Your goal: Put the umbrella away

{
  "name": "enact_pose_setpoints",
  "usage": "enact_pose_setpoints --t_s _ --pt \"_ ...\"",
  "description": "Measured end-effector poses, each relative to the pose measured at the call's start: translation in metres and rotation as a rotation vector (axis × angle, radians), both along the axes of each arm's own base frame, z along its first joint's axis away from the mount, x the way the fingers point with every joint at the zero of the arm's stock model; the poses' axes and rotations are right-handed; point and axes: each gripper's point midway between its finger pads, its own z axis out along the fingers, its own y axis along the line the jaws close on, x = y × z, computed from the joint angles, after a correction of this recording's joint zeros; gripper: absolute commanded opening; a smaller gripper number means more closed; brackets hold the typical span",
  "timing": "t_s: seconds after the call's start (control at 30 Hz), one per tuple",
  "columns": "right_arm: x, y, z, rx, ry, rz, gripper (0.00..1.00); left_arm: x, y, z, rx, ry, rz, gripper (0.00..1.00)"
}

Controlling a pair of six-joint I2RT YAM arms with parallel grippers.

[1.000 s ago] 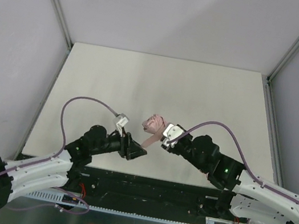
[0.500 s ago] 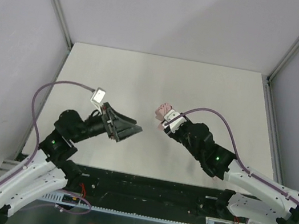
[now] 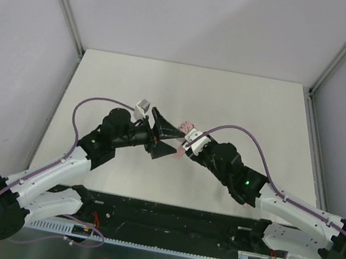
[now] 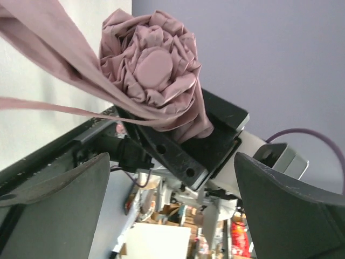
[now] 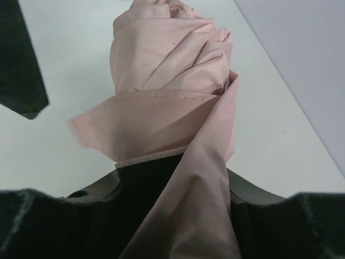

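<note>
**Left arm swings in on the held umbrella**

Your left pincer [image 3: 177,141] has swung in from the left over the last half second. It is now right up at the bundle, where a stretch of desk [image 3: 245,102] lay between them before. Your right arm has barely shifted.

At the near edge, both arms reach out from the rail, with purple cables [image 3: 104,102] looping over them. Out over the middle of the desk, the two wrists meet nose to nose.

Your left pincer is spread wide. In its wrist view the two dark fingers [image 4: 59,189] sit in the bottom corners with nothing between them. The umbrella [image 5: 167,65] is straight ahead, its gathered end facing the lens.

Your right pincer [image 3: 191,147] is pinching the umbrella. The pale pink fabric comes up out of its black jaws, loosely wrapped and bunched like a rosette at the end.

A loose pink strap [image 3: 172,154] trails off the bundle toward the left arm and shows just below the left fingers in the top view. You cannot tell whether it touches the desk.

Beyond the wrists, the pale desk runs back to the grey wall [image 3: 199,20].
</note>
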Motion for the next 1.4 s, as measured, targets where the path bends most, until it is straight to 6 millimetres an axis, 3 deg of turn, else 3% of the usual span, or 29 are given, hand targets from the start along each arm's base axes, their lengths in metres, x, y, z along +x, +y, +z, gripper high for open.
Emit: enact_pose_setpoints --t_s 0.13,0.37,0.7,1.1,1.4 --pt "-0.005 0.005 -0.002 -0.006 0.003 0.018 0.0 0.004 -0.005 0.002 -0.042 0.084 0.019 0.93" --pt "-0.01 0.011 -0.002 -0.006 0.002 0.039 0.0 0.01 -0.012 -0.009 -0.058 0.206 0.048 0.71" --pt "-0.016 0.015 0.001 -0.006 -0.009 0.047 0.0 0.02 -0.013 -0.013 -0.072 0.252 0.106 0.52" --pt "-0.021 0.017 0.0 -0.019 -0.011 0.047 0.0 0.022 -0.013 -0.02 -0.06 0.258 0.114 0.65" --pt "-0.03 0.016 -0.003 -0.042 -0.007 0.057 0.0 0.019 -0.011 -0.029 -0.042 0.251 0.105 0.7"
